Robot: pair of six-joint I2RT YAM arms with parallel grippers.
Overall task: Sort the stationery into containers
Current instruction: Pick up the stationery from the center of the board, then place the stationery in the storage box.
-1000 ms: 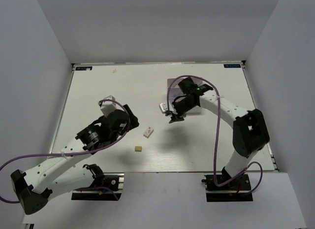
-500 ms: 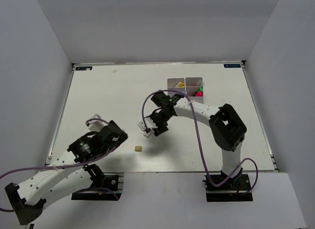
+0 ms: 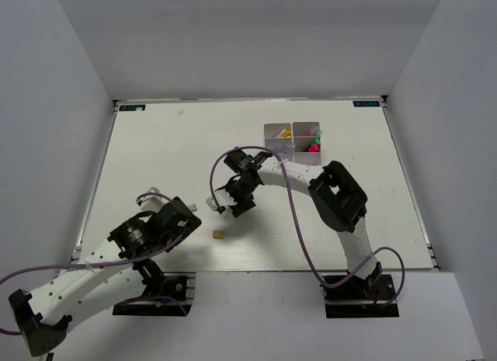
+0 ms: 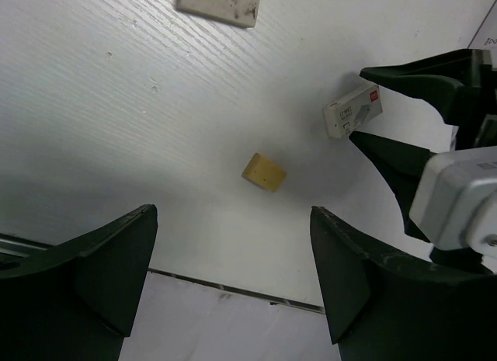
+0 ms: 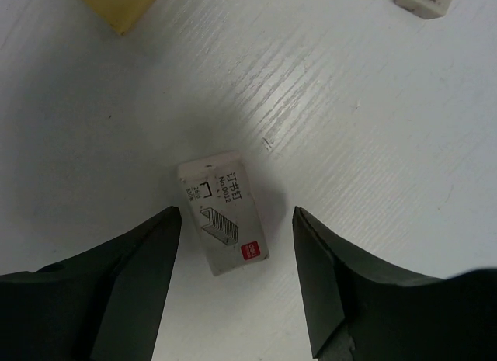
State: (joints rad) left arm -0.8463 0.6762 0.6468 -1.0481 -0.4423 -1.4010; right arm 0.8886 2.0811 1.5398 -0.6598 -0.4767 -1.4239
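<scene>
White table [image 5: 365,105], small white box [image 5: 224,221], black print, red corner mark

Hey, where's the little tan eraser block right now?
Top view: the tan eraser block lies on the table by its near edge, left of centre, just below the right gripper and right of the left gripper.

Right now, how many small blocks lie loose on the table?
3: tan block, near front edge; white staple box, between the right gripper's fingers; white eraser, nearby. Some possibly hidden.

Right tool [image 3: 230,206] near tan eraser [image 3: 220,234]
</scene>
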